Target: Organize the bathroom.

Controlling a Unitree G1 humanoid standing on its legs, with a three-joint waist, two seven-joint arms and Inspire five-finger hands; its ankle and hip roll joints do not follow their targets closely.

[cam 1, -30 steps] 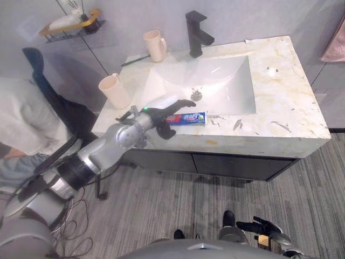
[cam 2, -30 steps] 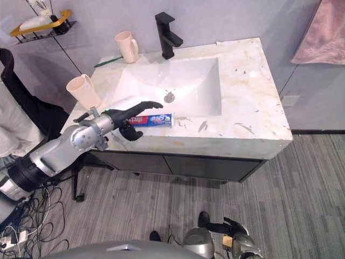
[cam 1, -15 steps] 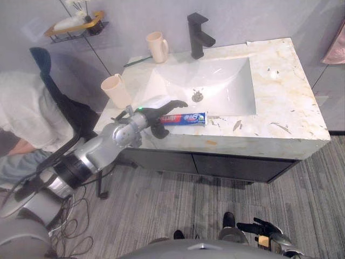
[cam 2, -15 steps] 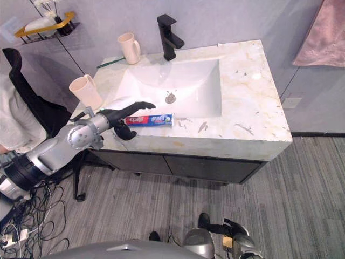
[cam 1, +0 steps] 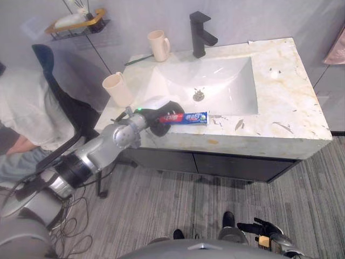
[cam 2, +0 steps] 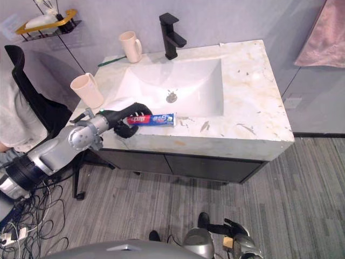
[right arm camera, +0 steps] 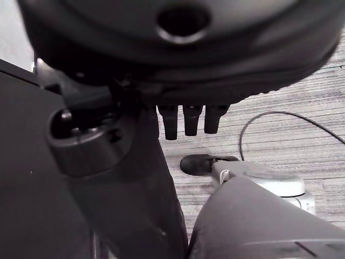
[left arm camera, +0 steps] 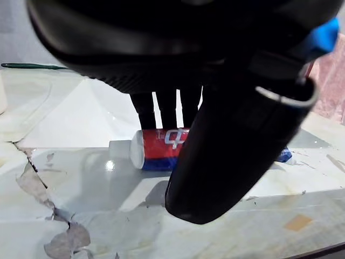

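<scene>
From the head camera's left eye view, your left hand (cam 1: 159,117) is curled around the cap end of the toothpaste tube (cam 1: 185,117), which lies flat on the counter (cam 1: 291,116) at about 7 o'clock from the drain (cam 1: 198,96). The tube sits on the narrow strip between the basin (cam 1: 215,81) and the counter's front edge, so a loose pinch could let it roll into the basin or drop to the floor. Open room lies toward 3 o'clock, over bare marble.

In the right eye view, the near cup (cam 2: 86,90) stands at 10 o'clock from the hand, close by; a wide swing that way could knock it. The far cup (cam 2: 130,46), the toothbrush (cam 2: 109,61) and the tap (cam 2: 172,35) stand well back near 12 o'clock. Your right hand (cam 2: 233,229) hangs low, fingers relaxed.

The left wrist view shows the fingers (left arm camera: 164,109) behind the tube and the thumb in front; whether they truly squeeze it, you cannot tell, so lift slowly.

The right wrist view shows straight fingers over the floor (right arm camera: 302,97).
</scene>
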